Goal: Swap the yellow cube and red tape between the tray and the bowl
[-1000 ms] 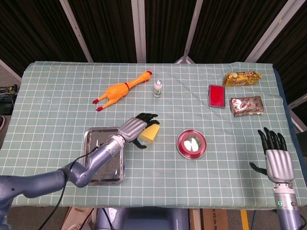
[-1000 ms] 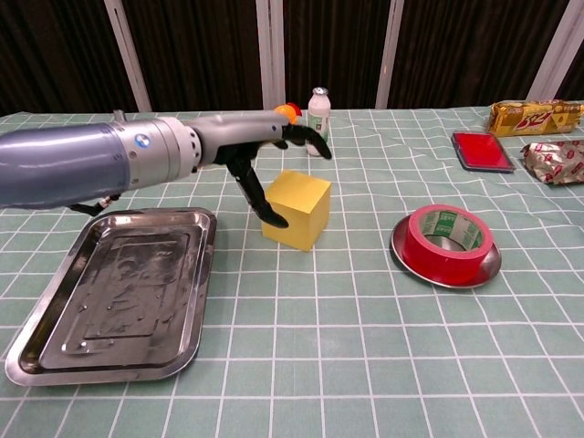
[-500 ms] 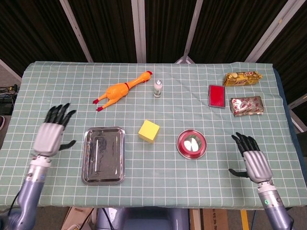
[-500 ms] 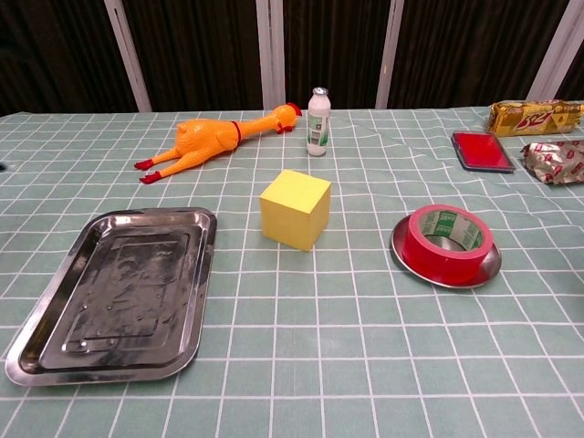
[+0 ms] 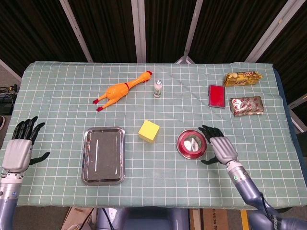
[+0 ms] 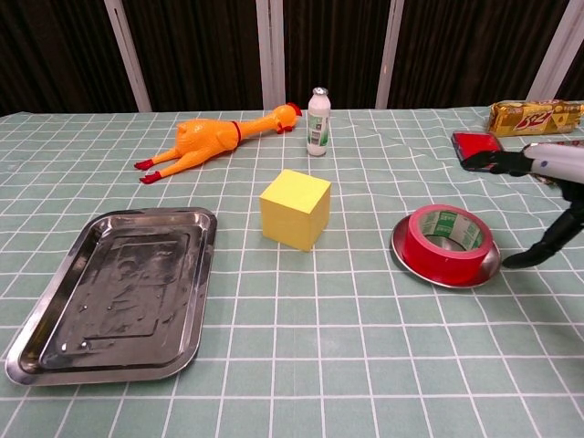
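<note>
Checked green cloth covers the surface (image 5: 62,96). Beside the bowl (image 6: 403,248), the right hand (image 5: 220,147) hovers with fingers spread, holding nothing; the chest view crops it. Red tape (image 6: 447,240) fills the bowl. Yellow cube (image 6: 295,208) sits between bowl and tray (image 5: 103,154). Left hand (image 5: 19,146) waits spread at the edge.

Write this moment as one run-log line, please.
yellow cube: on cloth, beside tray | red tape: in bowl | right hand: open, near bowl | left hand: open, far left
</note>
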Controlling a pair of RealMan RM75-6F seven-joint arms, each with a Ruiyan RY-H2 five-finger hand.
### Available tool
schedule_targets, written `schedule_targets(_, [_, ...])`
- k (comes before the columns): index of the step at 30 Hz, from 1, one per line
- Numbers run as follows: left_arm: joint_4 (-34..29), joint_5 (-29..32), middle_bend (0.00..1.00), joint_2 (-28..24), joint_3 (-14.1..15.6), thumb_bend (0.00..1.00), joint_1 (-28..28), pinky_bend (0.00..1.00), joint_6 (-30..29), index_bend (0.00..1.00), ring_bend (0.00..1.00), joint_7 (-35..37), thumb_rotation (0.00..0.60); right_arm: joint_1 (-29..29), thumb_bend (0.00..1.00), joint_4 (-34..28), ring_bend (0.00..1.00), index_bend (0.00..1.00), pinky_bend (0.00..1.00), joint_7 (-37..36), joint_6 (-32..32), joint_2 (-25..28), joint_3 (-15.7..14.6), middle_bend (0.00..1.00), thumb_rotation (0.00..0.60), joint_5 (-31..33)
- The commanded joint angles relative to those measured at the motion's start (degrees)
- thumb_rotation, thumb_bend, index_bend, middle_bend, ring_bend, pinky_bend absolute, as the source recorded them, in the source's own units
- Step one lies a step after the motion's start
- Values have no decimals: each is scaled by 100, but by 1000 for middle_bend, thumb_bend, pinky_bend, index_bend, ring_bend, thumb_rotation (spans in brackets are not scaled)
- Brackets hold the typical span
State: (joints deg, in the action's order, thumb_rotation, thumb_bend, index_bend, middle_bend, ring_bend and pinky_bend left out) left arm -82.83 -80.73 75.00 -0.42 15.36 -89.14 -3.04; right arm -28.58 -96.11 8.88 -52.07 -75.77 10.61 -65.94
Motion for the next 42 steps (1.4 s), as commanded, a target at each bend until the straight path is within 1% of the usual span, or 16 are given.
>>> schedule_targets(1, [28, -34, 0, 11, -45, 76, -38, 0, -7, 144, 0, -1, 600, -241, 34, 276, 0, 11, 0, 241, 181, -273, 55, 0, 600, 297])
schedule_targets(5, [46, -35, 0, 26, -122, 76, -85, 0, 28, 144, 0, -11, 600, -356, 33, 442, 0, 11, 0, 323, 202, -405, 44, 0, 600, 471])
schedule_targets(12, [67, -62, 0, 69, -218, 77, -130, 0, 84, 144, 0, -60, 600, -448, 33, 517, 2, 13, 0, 366, 151, -431, 26, 0, 600, 568])
schedule_targets(16, [64, -84, 0, 86, -264, 77, -152, 0, 126, 144, 0, -60, 600, -511, 33, 573, 56, 50, 0, 422, 188, -455, -38, 6, 600, 621])
schedule_targets(24, [67, -97, 0, 117, -357, 78, -200, 0, 162, 144, 0, -56, 600, -629, 33, 703, 161, 117, 3, 477, 183, -616, -85, 119, 600, 694])
schedule_targets(29, [78, -109, 0, 122, -385, 79, -206, 0, 231, 144, 0, -42, 600, -668, 33, 799, 245, 178, 41, 534, 64, -740, -83, 202, 600, 695])
schedule_targets(37, [94, -121, 0, 133, -449, 79, -229, 0, 274, 144, 0, -5, 600, -730, 29, 876, 296, 226, 59, 577, 57, -839, -102, 250, 600, 807])
schedule_targets(40, [99, -125, 0, 141, -469, 79, -242, 0, 274, 143, 0, -4, 600, -734, 17, 907, 327, 254, 68, 564, 12, -867, -107, 280, 600, 778])
schedule_targets(42, [93, -125, 0, 141, -482, 79, -251, 0, 284, 143, 0, 16, 600, -735, 27, 901, 346, 280, 79, 556, -35, -878, -103, 305, 600, 746])
